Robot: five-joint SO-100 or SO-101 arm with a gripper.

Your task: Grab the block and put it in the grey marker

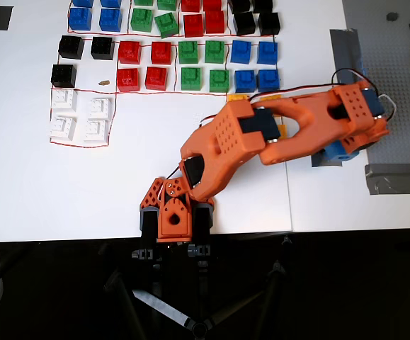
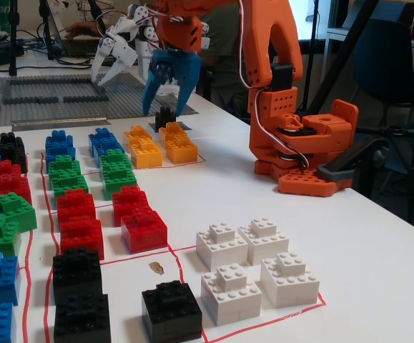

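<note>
Gripper: the blue gripper (image 2: 165, 106) hangs spread wide in the fixed view, holding nothing, its fingers splayed to either side above the block and clear of it.
Near bricks: spare black bricks (image 2: 171, 311) and a set of white bricks (image 2: 253, 268) sit closest to the fixed camera, inside a red outline; I leave these alone.
Middle bricks: red bricks (image 2: 142, 227), green bricks (image 2: 67, 175) and yellow bricks (image 2: 160, 146) lie in rows between the fixed camera and the target.
Block: the block (image 2: 165, 118) stands upright just behind the yellow bricks, studs up, under the open fingers; from overhead the arm (image 1: 297, 127) hides it.
Grey marker: a thin grey patch (image 2: 177, 126) shows at the block's foot; I think the block rests on it, though at this distance the edges are hard to make out.
Handling: I judge the block light, rigid and hard, smooth-sided and a little slippery, not fragile.
Hold: I would pinch two opposite flat side walls below the studs, fingers square to the faces so it does not twist out.
Far side: a grey studded baseplate (image 2: 71, 93) and a white gripper (image 2: 117, 46) lie beyond.
Writing: I can read no brand, label or lettering on any brick or on the arm in either view.
</note>
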